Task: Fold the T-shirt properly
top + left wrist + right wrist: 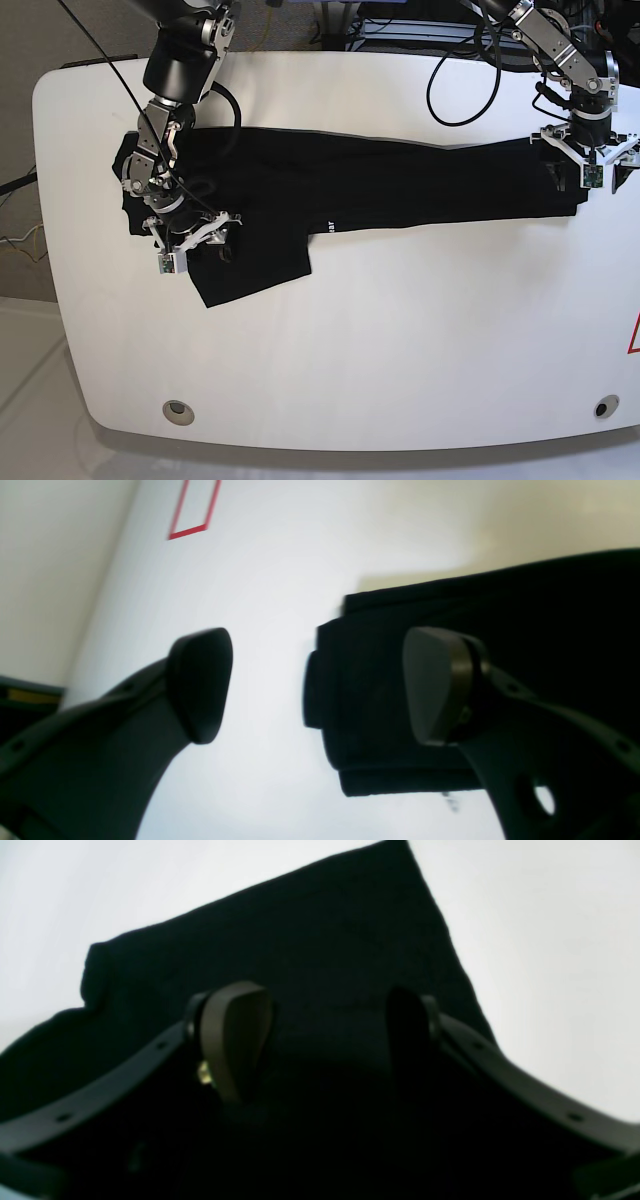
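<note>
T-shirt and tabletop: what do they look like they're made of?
T-shirt: soft matte black cloth, probably cotton knit; it lies limp, with layered folded edges at its end. Tabletop: smooth, hard white surface, faintly glossy, likely laminate or painted board; which one can't be told.

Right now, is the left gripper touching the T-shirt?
No. In the left wrist view the open left gripper straddles the T-shirt edge with nothing pinched, and it is held well above the flat cloth, with a clear gap.

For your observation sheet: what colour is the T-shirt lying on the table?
Plain black, with tiny white print near its middle: the T-shirt shows best in the base view.
</note>
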{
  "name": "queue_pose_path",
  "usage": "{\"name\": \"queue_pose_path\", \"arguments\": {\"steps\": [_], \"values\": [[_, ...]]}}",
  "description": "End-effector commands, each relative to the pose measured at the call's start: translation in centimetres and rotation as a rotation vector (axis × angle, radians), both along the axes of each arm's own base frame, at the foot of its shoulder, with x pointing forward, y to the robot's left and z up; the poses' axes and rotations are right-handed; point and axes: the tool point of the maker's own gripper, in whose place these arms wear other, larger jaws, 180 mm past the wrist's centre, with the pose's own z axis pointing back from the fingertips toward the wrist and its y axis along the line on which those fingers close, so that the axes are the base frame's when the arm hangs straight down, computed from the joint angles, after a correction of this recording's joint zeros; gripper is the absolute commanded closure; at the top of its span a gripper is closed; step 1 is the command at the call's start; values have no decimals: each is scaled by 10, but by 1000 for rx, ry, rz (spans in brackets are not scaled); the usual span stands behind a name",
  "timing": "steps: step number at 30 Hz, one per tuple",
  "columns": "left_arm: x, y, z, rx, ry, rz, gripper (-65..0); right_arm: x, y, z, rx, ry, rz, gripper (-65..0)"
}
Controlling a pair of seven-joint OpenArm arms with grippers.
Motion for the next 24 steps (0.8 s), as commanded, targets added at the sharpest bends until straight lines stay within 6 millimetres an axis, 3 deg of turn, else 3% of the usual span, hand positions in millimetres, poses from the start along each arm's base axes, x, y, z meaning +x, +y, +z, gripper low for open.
{"name": "queue_pose_path", "arguments": {"steps": [1, 11, 13, 19, 24], "values": [[11, -3, 18, -53, -125, -22, -495, -11, -5, -14, -1, 75, -9, -394], [8, 1, 24, -202, -177, -17, -495, -26, 5, -23, -59, 134, 131, -393], [5, 3, 34, -258, -189, -13, -499, -30, 9, -15, -96, 138, 216, -392], [8, 1, 38, -264, -211, -33, -499, -28, 5, -6, -122, 125, 235, -394], [15, -1, 39, -238, -247, -53, -505, -19, 1, -12, -81, 135, 206, -402]]}}
